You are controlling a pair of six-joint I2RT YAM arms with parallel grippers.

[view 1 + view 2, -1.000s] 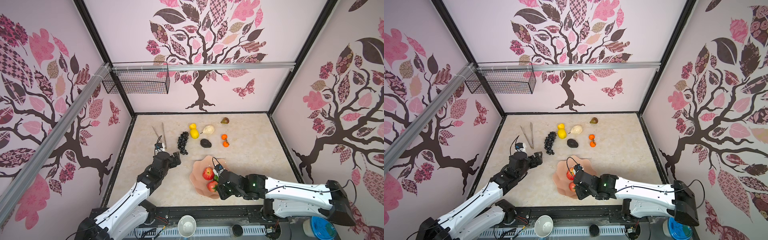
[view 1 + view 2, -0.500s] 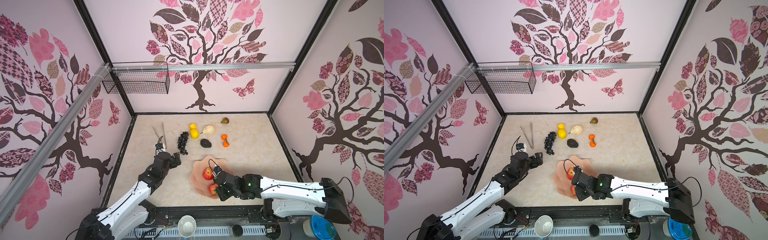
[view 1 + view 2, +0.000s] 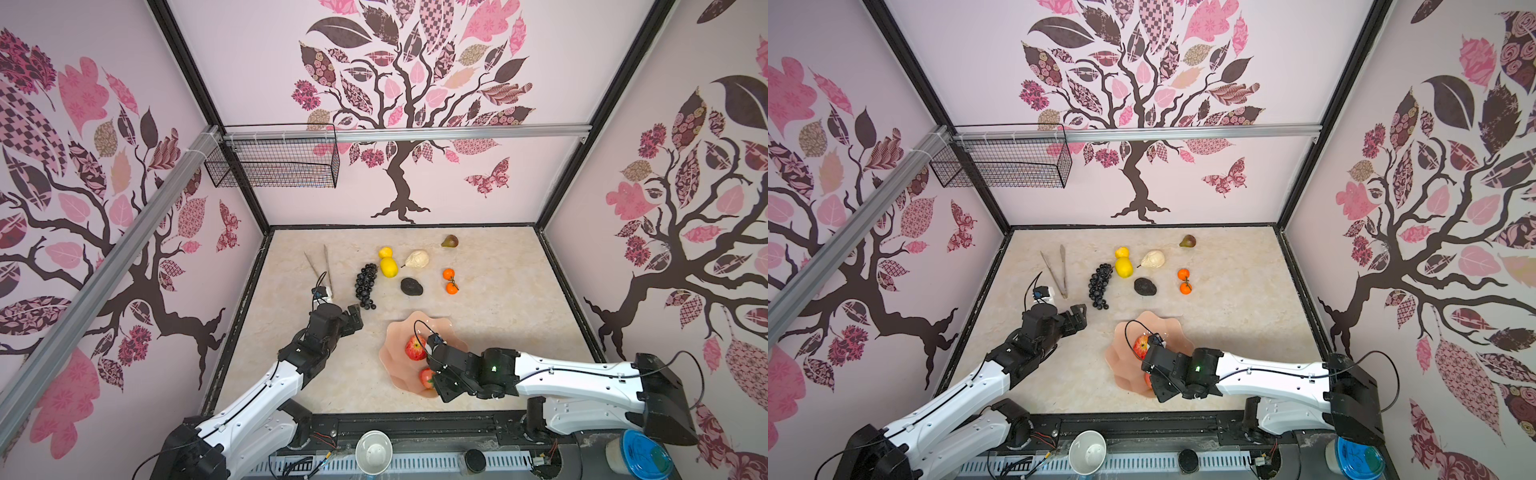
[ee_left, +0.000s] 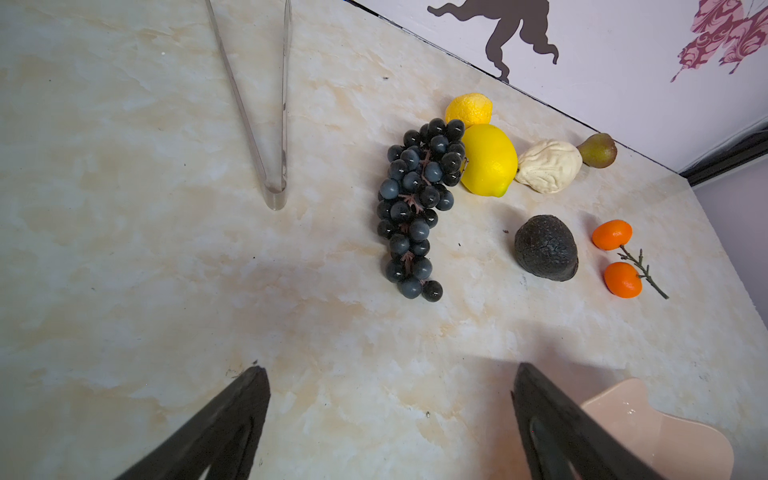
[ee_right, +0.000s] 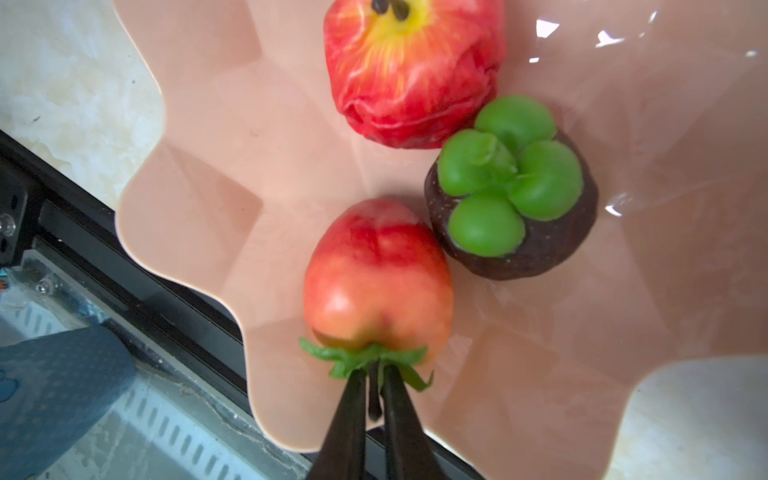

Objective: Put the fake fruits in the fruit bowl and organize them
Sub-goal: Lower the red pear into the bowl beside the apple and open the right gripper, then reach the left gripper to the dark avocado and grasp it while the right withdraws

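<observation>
Right tool (image 5: 374, 374) crept toward worktop's left edge, small red plastic fruit (image 5: 376, 278) in peach-pink scalloped bowl (image 5: 199, 166).
Jaws barely parted round stem, grip unclear; release next. Left tool (image 4: 388, 368) wide, empty.

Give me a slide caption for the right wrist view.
Right pincer straddling the leafy stem of a small red fruit, beside a mangosteen and red apple in the fruit bowl.

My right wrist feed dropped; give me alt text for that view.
The right end effector, nearly closed, flanks the dark stem of a small red-orange plastic fruit with green leaves lying inside a glossy peach-pink scalloped bowl; whether it grips is unclear. Beside that fruit sit a dark brown mangosteen with a green cap and a wrinkled red-and-yellow plastic apple.
</observation>
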